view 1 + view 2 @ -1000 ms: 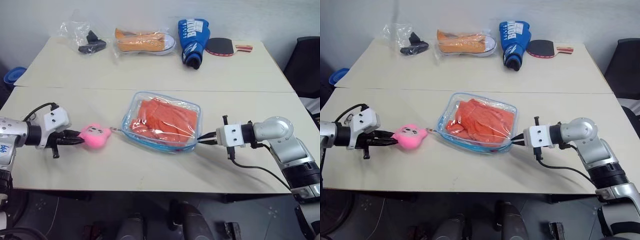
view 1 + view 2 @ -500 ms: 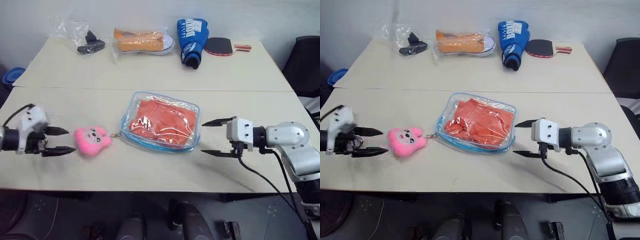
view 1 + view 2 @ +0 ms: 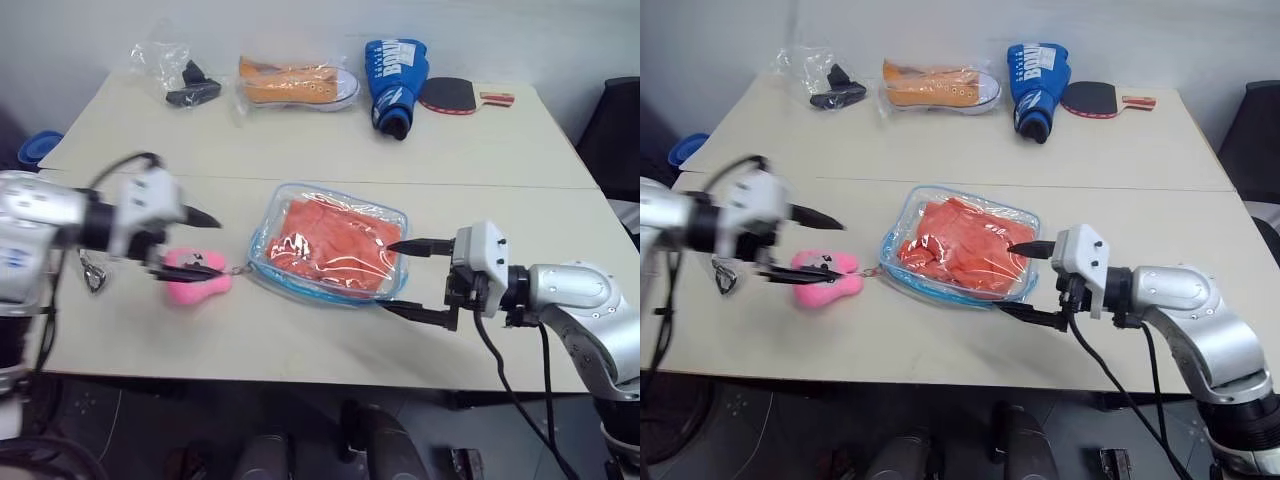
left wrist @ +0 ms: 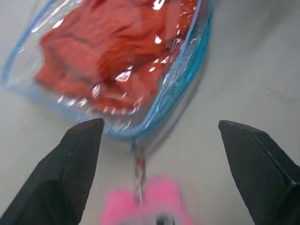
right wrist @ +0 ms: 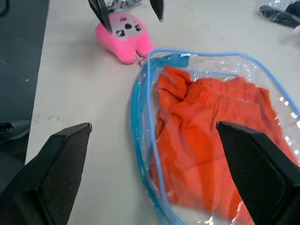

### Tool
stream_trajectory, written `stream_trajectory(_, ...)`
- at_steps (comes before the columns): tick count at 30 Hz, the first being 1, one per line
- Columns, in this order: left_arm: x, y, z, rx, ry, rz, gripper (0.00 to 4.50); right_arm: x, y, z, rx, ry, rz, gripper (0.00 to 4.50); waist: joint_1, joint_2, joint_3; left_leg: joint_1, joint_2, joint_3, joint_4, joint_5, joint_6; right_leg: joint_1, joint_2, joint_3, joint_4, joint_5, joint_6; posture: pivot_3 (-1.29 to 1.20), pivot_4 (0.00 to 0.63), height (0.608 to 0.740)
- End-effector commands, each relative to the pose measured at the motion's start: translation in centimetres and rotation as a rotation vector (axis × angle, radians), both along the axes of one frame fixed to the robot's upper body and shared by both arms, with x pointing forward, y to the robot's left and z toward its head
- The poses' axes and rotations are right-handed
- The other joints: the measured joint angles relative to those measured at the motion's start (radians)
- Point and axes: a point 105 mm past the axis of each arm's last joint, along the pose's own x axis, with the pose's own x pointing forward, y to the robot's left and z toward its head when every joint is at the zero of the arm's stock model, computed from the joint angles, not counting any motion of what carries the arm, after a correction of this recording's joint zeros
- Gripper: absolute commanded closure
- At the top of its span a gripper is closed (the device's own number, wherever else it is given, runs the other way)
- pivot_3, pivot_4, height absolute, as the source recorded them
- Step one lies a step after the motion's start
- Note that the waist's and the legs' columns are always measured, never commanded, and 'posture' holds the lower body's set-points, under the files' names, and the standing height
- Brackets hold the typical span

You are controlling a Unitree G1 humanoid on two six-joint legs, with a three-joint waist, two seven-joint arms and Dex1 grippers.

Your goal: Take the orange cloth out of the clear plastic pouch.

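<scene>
Black-fingered right gripper [image 3: 1025, 280] stands wide and empty, its fingers bracketing the near corner of the clear vinyl pouch with light blue trim [image 3: 902, 220]. Inside that pouch, just ahead of the fingers, lies the wrinkled bright orange cloth [image 3: 960, 248]. Left gripper [image 3: 200, 243], also spread wide and empty, hovers over the pink plush charm [image 3: 195, 277] chained to the pouch's far end. Recommended: pin one pouch edge to the beige table [image 3: 300, 150], then reach through the opening and pinch cloth only, not vinyl.

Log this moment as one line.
orange cloth: inside clear plastic pouch | left gripper: open, over pink plush | right gripper: open, at pouch edge
</scene>
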Motion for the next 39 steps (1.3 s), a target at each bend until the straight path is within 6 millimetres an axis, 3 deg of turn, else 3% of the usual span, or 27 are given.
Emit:
stream_trajectory(1, 0.7, -0.2, -1.2, 0.132, -0.134, -0.064, 0.35, -0.4, 0.7, 0.7, 0.007, -0.05, 0.002, 0.06, -0.01, 0.0, 0.0, 0.0, 0.0, 0.001, 0.0, 0.0, 0.0, 0.0, 0.001, 0.001, 0.0, 0.0, 0.0, 0.0, 0.15, 0.74)
stream_trajectory(13, 3.0, -2.0, -0.9, 0.035, -0.19, -0.063, 0.35, -0.7, 0.5, 0.1, 0.005, -0.046, -0.037, 0.06, 0.003, 0.0, 0.0, 0.0, 0.0, -0.002, 0.001, 0.0, 0.001, 0.0, 0.0, -0.001, -0.001, 0.0, 0.0, 0.0, 0.15, 0.74)
stream_trajectory(26, 2.4, -1.9, -1.8, 0.024, -0.153, -0.075, 4.37, -0.6, 0.3, 0.0, -0.003, -0.048, -0.042, 0.0, 0.004, 0.0, 0.0, 0.001, 0.001, -0.002, 0.001, 0.0, 0.001, 0.0, 0.0, -0.001, -0.001, 0.0, 0.0, 0.0, 0.15, 0.74)
stream_trajectory(30, 2.6, -2.6, -1.6, -0.04, -0.102, -0.02, 4.47, -0.6, 0.3, 0.0, -0.007, -0.05, -0.04, 0.0, 0.004, 0.0, 0.0, 0.001, 0.001, -0.002, 0.001, 0.0, 0.001, 0.0, 0.0, -0.001, 0.0, 0.0, 0.0, 0.0, 0.15, 0.74)
stream_trajectory(35, 3.3, -4.6, 1.6, -0.307, 0.017, 0.103, 4.47, -1.0, 0.4, -0.2, -0.013, -0.045, -0.018, 0.0, 0.008, 0.0, 0.0, -0.001, 0.0, -0.003, 0.002, 0.0, 0.002, 0.0, 0.0, -0.002, -0.001, 0.001, 0.001, 0.0, 0.15, 0.74)
stream_trajectory(39, 3.5, -5.9, 2.8, -0.471, 0.115, 0.192, 4.47, -1.7, 1.0, -0.9, -0.007, -0.013, 0.002, 0.0, 0.007, 0.0, 0.0, -0.001, 0.0, -0.003, 0.002, 0.0, 0.002, 0.0, 0.0, -0.001, -0.001, 0.001, 0.002, 0.0, 0.15, 0.74)
